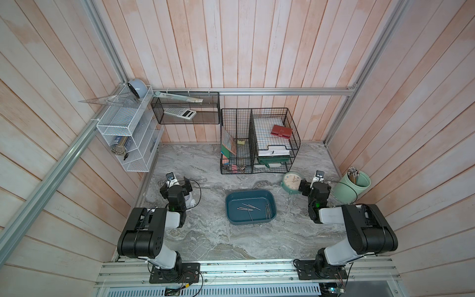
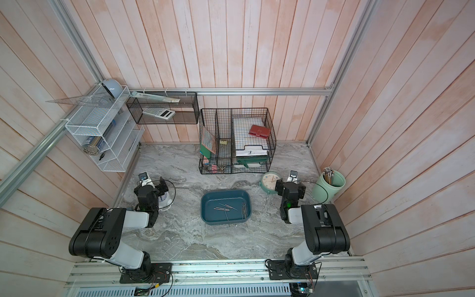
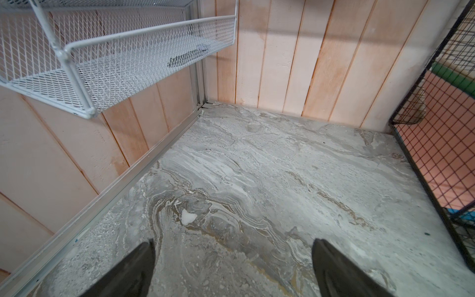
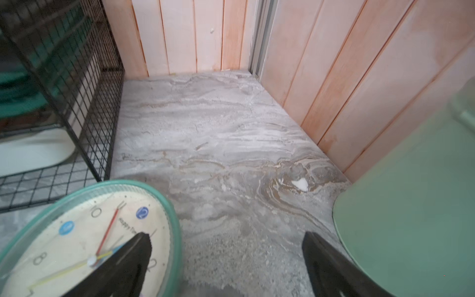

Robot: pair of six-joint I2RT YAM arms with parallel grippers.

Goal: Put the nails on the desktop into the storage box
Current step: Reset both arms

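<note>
In both top views the left arm (image 1: 144,231) and right arm (image 1: 365,226) sit folded at the near corners of the desk (image 1: 205,239), elbows drawn back, forearms low, wrists pointing at the back wall. The nails (image 1: 253,208) lie in the box (image 1: 250,191) mid-desk, between the two arms and well apart from both.

In the left wrist view, the left gripper (image 3: 234,241) hangs over bare desk below the white shelf (image 3: 115,51), jaws wide apart, holding nothing.

In the right wrist view, the right gripper (image 4: 226,233) is likewise spread and empty, with one finger over the clock (image 4: 77,231) and the cup (image 4: 411,205) beside the other.
</note>
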